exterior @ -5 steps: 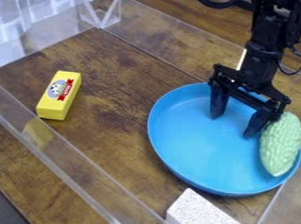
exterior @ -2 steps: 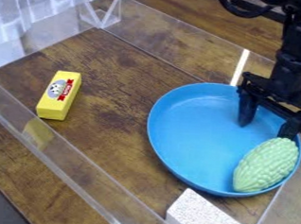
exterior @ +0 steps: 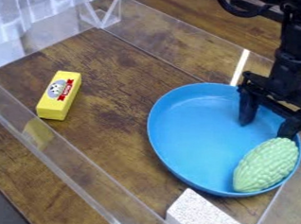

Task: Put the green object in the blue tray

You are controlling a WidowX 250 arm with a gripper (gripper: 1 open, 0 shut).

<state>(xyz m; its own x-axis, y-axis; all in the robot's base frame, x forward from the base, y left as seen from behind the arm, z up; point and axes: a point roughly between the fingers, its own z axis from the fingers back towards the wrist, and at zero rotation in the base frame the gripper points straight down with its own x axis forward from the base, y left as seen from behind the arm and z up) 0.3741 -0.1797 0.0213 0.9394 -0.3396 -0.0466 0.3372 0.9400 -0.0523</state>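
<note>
The brown wooden tabletop [exterior: 109, 116], its grain showing, carries a round bright blue tray [exterior: 189, 149] with a raised rim. Well apart from the tray lies a yellow block [exterior: 59, 95] with a printed label; just beside the rim sits a white speckled block [exterior: 208, 216].

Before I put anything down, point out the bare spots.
Brown tabletop between yellow block and blue tray; also the tray's left half. Crowded: the tray's right side, with green object and gripper, and below it, white block.
</note>
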